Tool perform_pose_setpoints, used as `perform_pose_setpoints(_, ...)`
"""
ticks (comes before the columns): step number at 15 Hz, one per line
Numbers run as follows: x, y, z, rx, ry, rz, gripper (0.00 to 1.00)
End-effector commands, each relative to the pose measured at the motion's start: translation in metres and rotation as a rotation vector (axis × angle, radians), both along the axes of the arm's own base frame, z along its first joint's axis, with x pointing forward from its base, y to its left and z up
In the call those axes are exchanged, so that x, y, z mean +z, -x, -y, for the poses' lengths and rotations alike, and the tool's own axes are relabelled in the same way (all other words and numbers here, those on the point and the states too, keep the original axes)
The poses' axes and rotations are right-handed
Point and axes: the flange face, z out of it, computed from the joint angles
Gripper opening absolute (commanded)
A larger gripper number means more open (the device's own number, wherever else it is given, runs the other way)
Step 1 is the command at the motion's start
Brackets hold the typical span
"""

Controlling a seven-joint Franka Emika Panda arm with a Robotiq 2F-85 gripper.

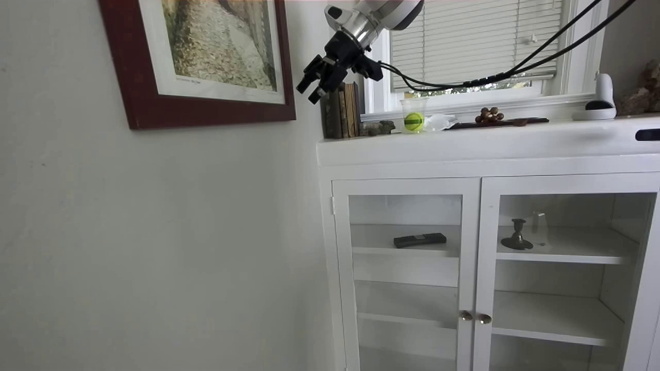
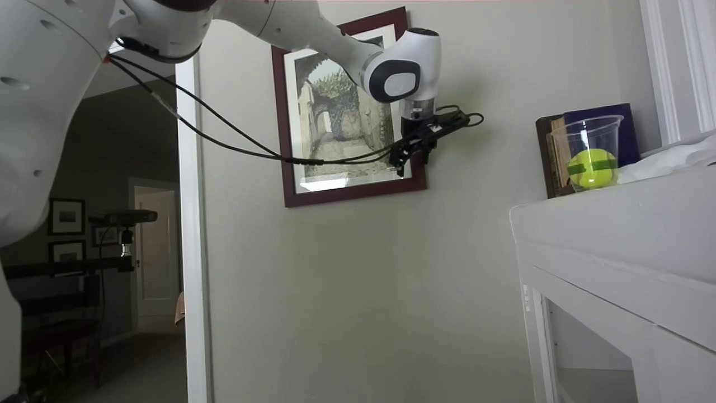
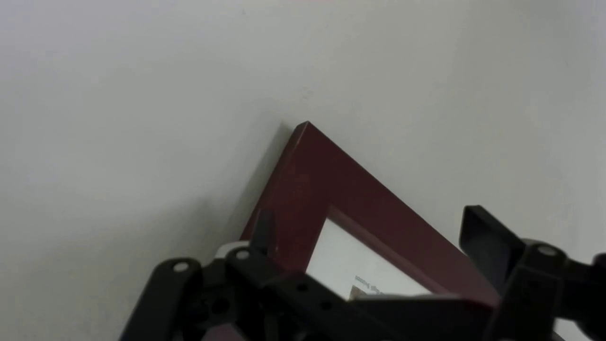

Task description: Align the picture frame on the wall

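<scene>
Levelling the picture frame [image 1: 216, 57] beside the spread, empty claw [image 3: 368, 215] probably means gently easing the nearest lower corner [image 3: 305, 166] down.

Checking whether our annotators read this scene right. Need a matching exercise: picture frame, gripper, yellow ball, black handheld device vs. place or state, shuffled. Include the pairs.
Things
1. picture frame
2. gripper
3. yellow ball
4. black handheld device

Places or states
A. inside the clear cup
B. hanging tilted on the wall
C. on a shelf inside the cabinet
D. jaws apart

Pairs: 1-B, 2-D, 3-A, 4-C
</scene>
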Motion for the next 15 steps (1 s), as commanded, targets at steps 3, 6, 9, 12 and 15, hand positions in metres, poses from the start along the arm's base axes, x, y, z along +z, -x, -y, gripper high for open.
perform_pose_setpoints(3, 0.0021, -0.0126, -0.0001, 0.004, -0.037, 0.045, 1.0)
perform_pose_setpoints(6, 0.0015, -0.0133, 0.0016, 0.0, -0.035, 0.047, 1.0)
perform_pose_setpoints(9, 0.0008, -0.0147, 0.0032, -0.006, -0.033, 0.048, 1.0)
perform_pose_setpoints(12, 0.0013, -0.0169, 0.0028, 0.002, -0.036, 0.053, 1.0)
perform_pose_setpoints(15, -0.0001, -0.008, 0.0017, -0.009, -0.008, 0.021, 1.0)
